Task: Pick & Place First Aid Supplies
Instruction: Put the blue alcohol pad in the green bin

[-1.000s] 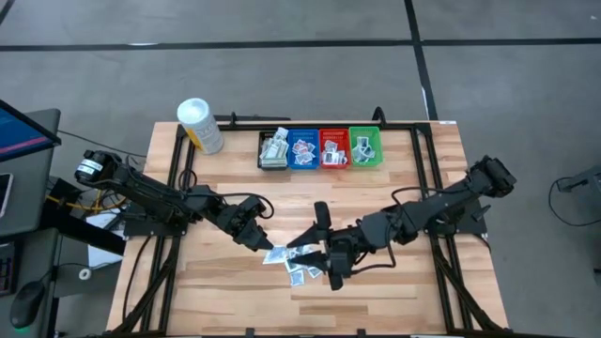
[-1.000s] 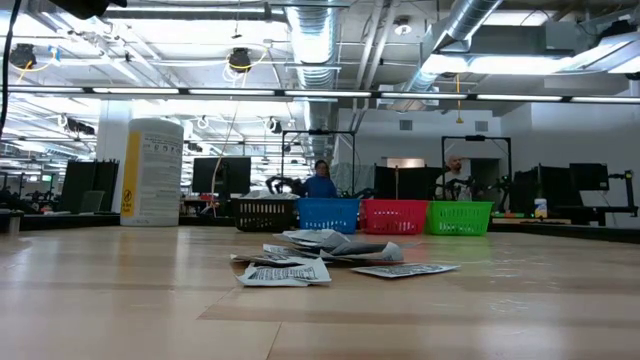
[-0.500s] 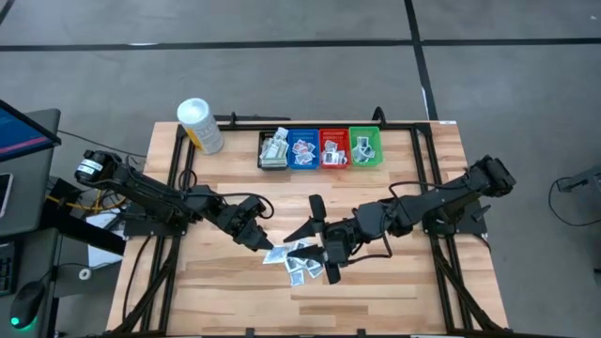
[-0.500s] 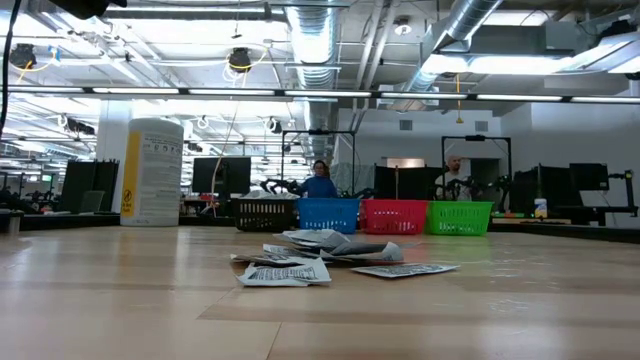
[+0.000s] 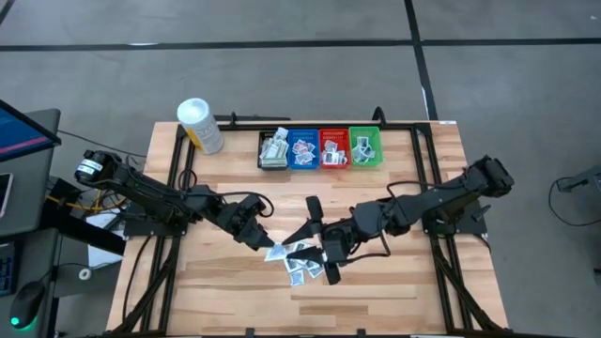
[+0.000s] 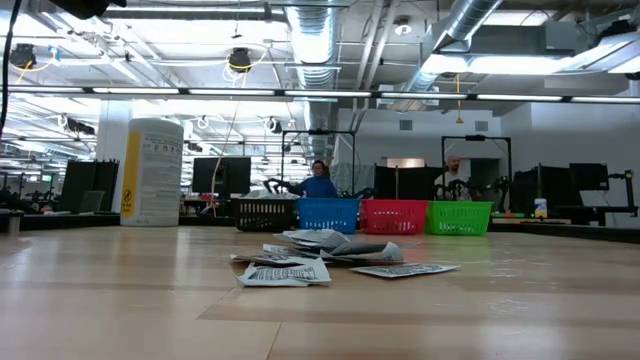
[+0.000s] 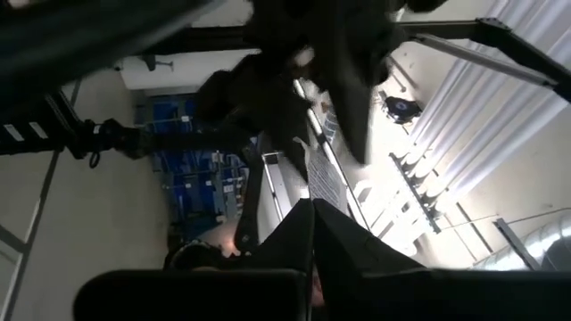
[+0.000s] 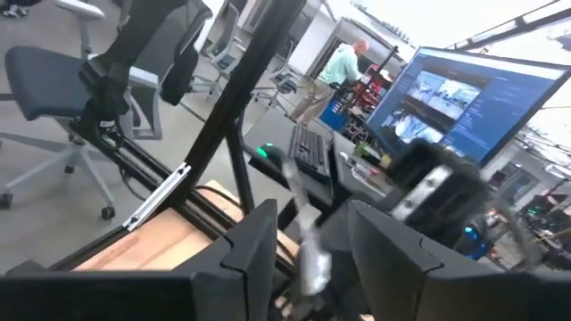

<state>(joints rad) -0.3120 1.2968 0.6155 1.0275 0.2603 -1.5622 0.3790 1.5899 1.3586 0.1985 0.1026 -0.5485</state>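
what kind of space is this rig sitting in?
Looks like an open robotics lab or industrial workspace: exposed ceiling ducts and strip lighting, rows of monitors and other frame rigs behind the wooden table, office chairs, a person at a workstation.

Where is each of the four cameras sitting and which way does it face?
High view: overhead, straight down; both arms over the table, left gripper, right gripper.
Low view: table-top height, level across packets to the bins; no arm.
Left wrist view: faces upward; own shut fingers.
Right wrist view: own fingers, a monitor, a person.
Shared: high and low views show packets, bins, white tub.
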